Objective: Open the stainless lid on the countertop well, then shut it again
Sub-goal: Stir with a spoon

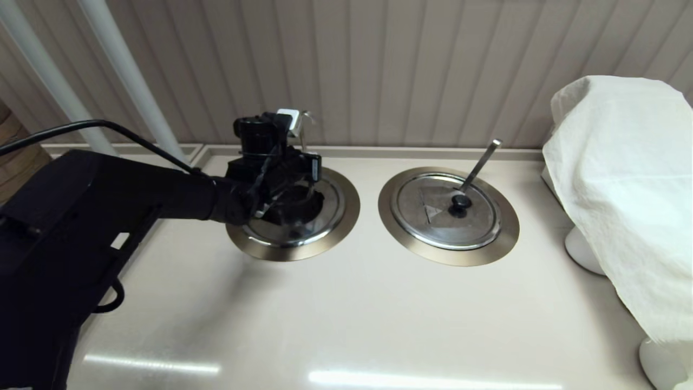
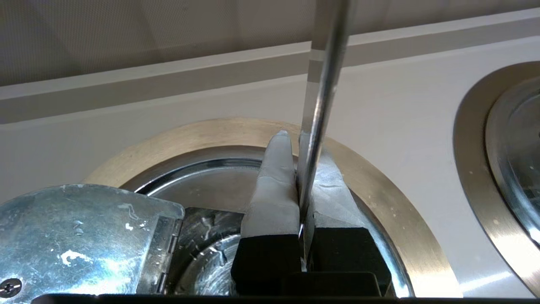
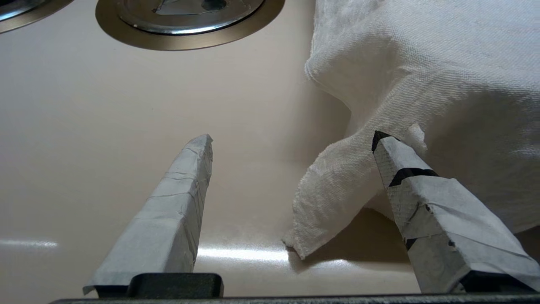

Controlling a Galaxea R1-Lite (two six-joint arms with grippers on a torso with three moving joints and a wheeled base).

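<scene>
Reaching over the countertop well (image 1: 293, 250) near the counter's back edge, the left gripper (image 2: 300, 139) sits low above the stainless lid (image 1: 330, 208), which lies in its bronze ring with its hinged flap open. Its taped fingers (image 2: 274, 185) are pressed together, pinching the thin wire utensil handle (image 2: 322, 84) that rises between them — not the lid's knob, which is hidden. The twin lid (image 1: 433, 214) lies closed toward the counter's right side. The right gripper (image 3: 291, 141) hovers, fingers spread wide, over the counter (image 3: 105, 109) beside the white cloth (image 3: 422, 63).
</scene>
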